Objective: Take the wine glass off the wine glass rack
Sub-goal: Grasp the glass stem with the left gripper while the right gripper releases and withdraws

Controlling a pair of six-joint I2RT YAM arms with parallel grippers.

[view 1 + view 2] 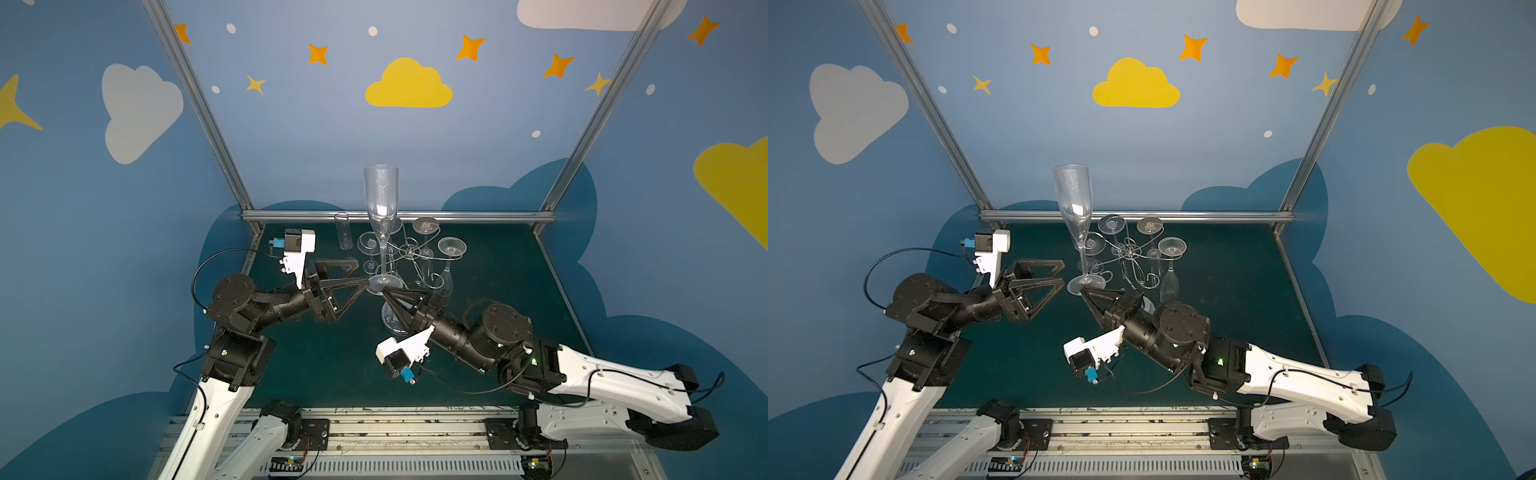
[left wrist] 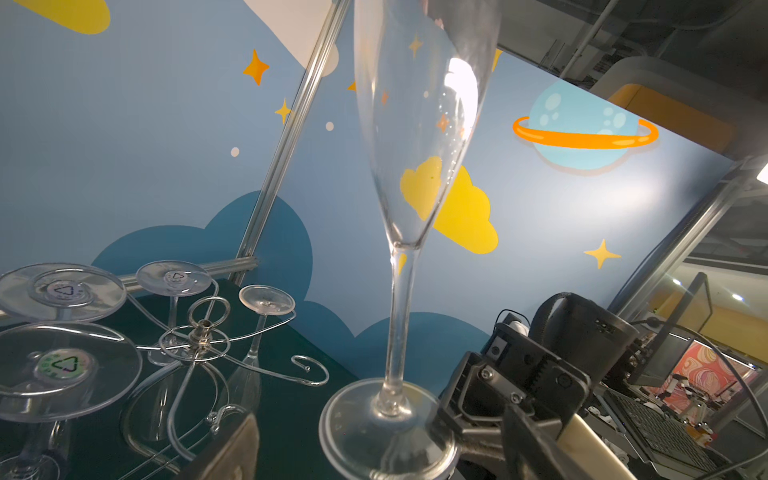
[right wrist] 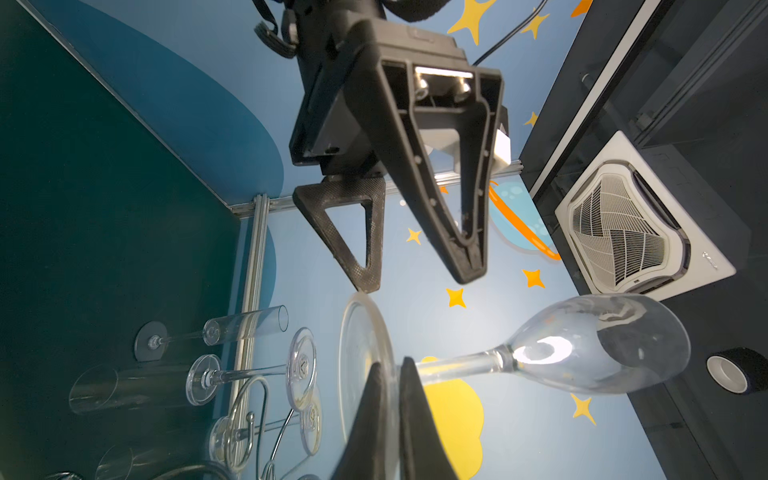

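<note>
While your right end effector (image 1: 384,289) is clamped on the foot of the upright champagne flute (image 1: 381,199), lifted clear beside the wine glass rack (image 1: 409,249), your left end effector (image 1: 362,273) stands, jaws apart, just beside that foot.

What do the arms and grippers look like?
The left arm and right arm have white shells near the base and black joints beyond, with black cables. The left gripper and right gripper each have two black, triangular, open-frame fingers. White camera mounts with blue plugs sit beside them.
</note>
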